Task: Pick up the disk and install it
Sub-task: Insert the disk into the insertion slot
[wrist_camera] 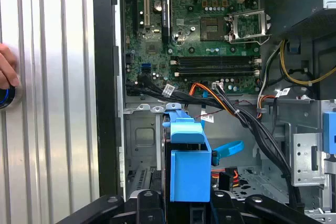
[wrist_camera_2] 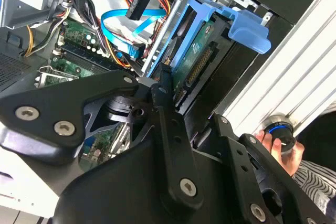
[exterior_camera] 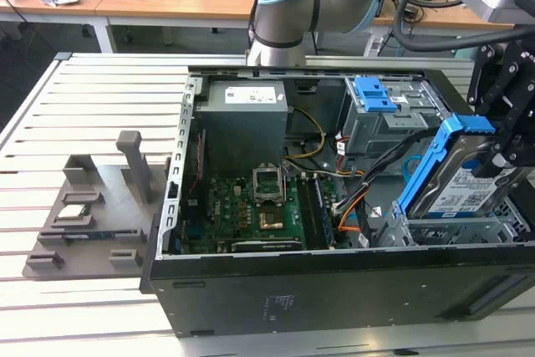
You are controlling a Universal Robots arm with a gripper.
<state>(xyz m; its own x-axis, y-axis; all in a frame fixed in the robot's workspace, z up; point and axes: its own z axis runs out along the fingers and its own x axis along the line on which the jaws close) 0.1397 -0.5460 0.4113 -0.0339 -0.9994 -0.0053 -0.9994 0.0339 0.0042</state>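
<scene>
the slatted metal table [exterior_camera: 100,98] carries everything, and most of it is taken up by the open computer case [exterior_camera: 334,290], which lies on its side with the motherboard [exterior_camera: 251,211] exposed. on the exterior view's left, well apart from the case, a grey fixture [exterior_camera: 92,206] is seen with a small square chip [exterior_camera: 73,212] resting in it. the robot arm [exterior_camera: 288,6] is seen reaching in from behind the case.

inside the case, on the exterior view's right, a metal drive cage [exterior_camera: 456,227] sits at the near corner. the disk [exterior_camera: 468,186] is held tilted above this cage, its lower end already down among the cage walls and its blue rail handle [exterior_camera: 458,127] raised. the gripper [exterior_camera: 514,135] is pressed together on the disk's upper part; in the second wrist view the black fingers [wrist_camera_2: 168,114] are seen against the edge of the disk [wrist_camera_2: 194,56], close to its connector row.

the step in hand is judged to be the seating of the disk in the cage. for this to be done well, the blue side rails should be kept lined up with the cage guides, the tilt should be taken out gradually, and the cable bundle [wrist_camera: 247,119] just beside the cage should be kept from being trapped. in the first wrist view the blue handle [wrist_camera: 186,161] is seen centred over the bay.

a person's hand [wrist_camera_2: 281,148] rests on a blue-ringed knob [wrist_camera_2: 278,132] at the table's edge.
</scene>
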